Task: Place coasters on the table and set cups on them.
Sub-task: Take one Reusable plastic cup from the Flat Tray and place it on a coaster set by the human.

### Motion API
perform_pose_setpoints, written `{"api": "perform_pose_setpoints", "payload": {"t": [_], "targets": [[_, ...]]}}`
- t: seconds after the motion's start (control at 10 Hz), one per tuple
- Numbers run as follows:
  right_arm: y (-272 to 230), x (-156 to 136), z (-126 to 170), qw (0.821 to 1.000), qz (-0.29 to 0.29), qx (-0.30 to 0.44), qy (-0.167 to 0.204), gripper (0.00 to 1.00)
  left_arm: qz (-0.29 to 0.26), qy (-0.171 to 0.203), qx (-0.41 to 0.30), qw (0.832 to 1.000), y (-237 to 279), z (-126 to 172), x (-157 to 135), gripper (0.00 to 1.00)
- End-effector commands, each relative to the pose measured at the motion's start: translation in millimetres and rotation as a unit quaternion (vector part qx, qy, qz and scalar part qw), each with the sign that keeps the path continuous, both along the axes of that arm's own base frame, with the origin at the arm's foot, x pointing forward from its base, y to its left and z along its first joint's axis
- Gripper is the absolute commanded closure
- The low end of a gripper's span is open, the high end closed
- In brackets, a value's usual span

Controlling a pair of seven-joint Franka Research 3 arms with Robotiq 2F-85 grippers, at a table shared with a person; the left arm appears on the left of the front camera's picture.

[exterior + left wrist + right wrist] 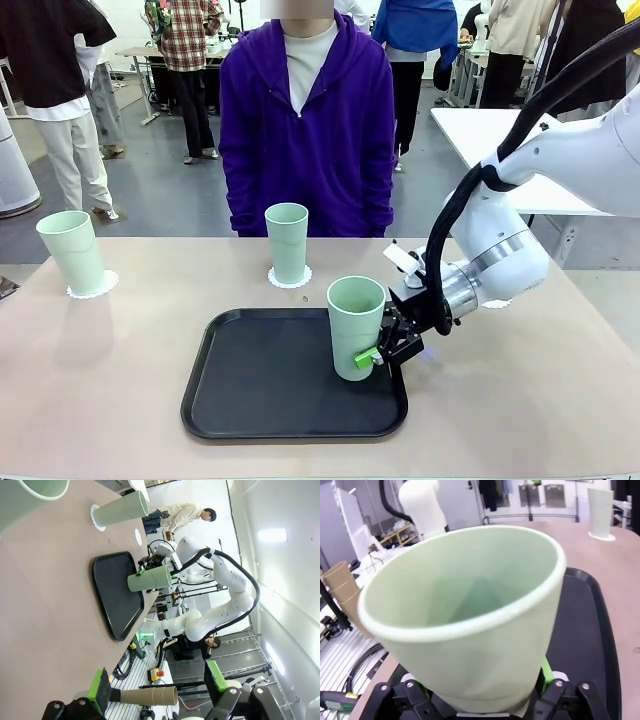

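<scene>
Mid-step on the last cup (356, 327): pinched low by the right pincer (383, 352), upright at the black tray's (262, 400) right edge, needing a lift onto a coaster beyond it.

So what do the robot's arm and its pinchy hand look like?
The right arm is smooth, rounded white with a shiny silver ring near the wrist, and a thick black cable loops along it. The right gripper is black with two fingers tipped in bright green pads. The left gripper looks the same: black fingers with green pads.
</scene>
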State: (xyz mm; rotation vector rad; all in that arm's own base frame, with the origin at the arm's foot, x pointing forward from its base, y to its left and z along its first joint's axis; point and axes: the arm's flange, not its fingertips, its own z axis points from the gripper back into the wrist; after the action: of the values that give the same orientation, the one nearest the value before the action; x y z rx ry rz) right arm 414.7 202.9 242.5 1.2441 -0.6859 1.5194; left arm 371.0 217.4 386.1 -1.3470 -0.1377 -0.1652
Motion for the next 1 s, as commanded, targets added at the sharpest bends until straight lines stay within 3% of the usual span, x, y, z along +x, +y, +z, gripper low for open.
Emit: {"api": "perform_pose_setpoints", "payload": {"t": [0.0, 0.1, 0.2, 0.3, 0.4, 0.6, 0.9], "targets": [[-1, 2, -3, 0.999, 0.03, 0.007, -0.016, 0.6, 0.0, -0.004, -0.002, 1.0, 1, 2, -1, 0.0], [-3, 1, -1, 0.999, 0.027, 0.008, -0.016, 1.0, 0.0, -0.004, -0.002, 1.0, 1, 2, -1, 0.0], [-5, 0, 1, 1.0, 0.023, 0.009, -0.016, 0.66, 0.0, -0.004, -0.002, 1.0, 1, 2, -1, 0.0], [-8, -2, 6, 1.0, 0.01, 0.011, -0.015, 1.0, 0.0, -0.004, -0.002, 1.0, 1, 2, -1, 0.0], [-11, -8, 21, 1.0, -0.017, 0.014, -0.003, 1.0, 0.0, -0.004, -0.002, 1.0, 1, 2, -1, 0.0], [-27, -25, 81, 0.998, -0.063, 0.022, -0.007, 1.0, 0.0, -0.004, -0.002, 1.0, 1, 2, -1, 0.0], [-58, -25, 161, 0.996, -0.094, 0.007, -0.011, 1.0, 0.0, -0.004, -0.002, 1.0, 1, 2, -1, 0.0]]}}
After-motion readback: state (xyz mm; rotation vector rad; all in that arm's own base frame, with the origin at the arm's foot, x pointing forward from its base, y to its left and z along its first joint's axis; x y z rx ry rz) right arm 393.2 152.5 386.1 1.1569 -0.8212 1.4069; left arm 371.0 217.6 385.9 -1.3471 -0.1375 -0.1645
